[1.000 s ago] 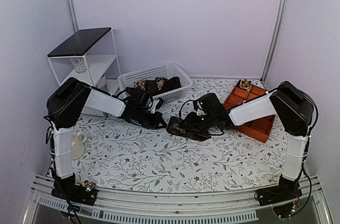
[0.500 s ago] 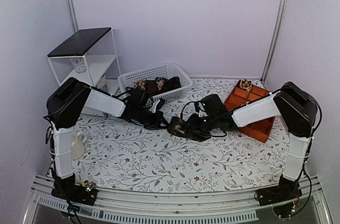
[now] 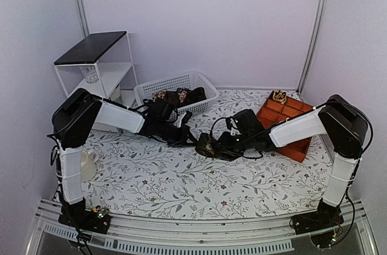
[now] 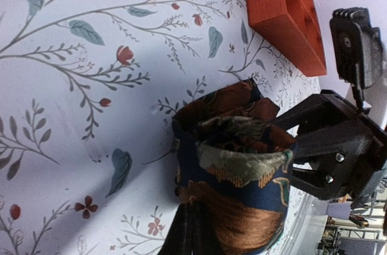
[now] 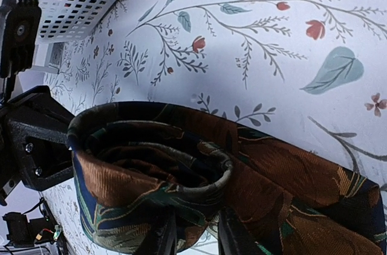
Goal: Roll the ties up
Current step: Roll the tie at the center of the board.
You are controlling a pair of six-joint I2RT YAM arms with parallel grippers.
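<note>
So the flowery surface takes up most of the frame. There's a white shelf rack at the upper left, a white basket just right of it with loose ties piled inside, and an orange divided tray at the right. Both arms reach in and meet around the middle.

The left hand is clenched all the way, and the rolled tie touches its tips. I can't tell if any cloth is pinched in there. The right hand comes in from the other side. It's open only a sliver, with its fingers still closing at the wall of the roll. The roll itself sits on the surface right between the two hands, near the tray but not touching it.
</note>
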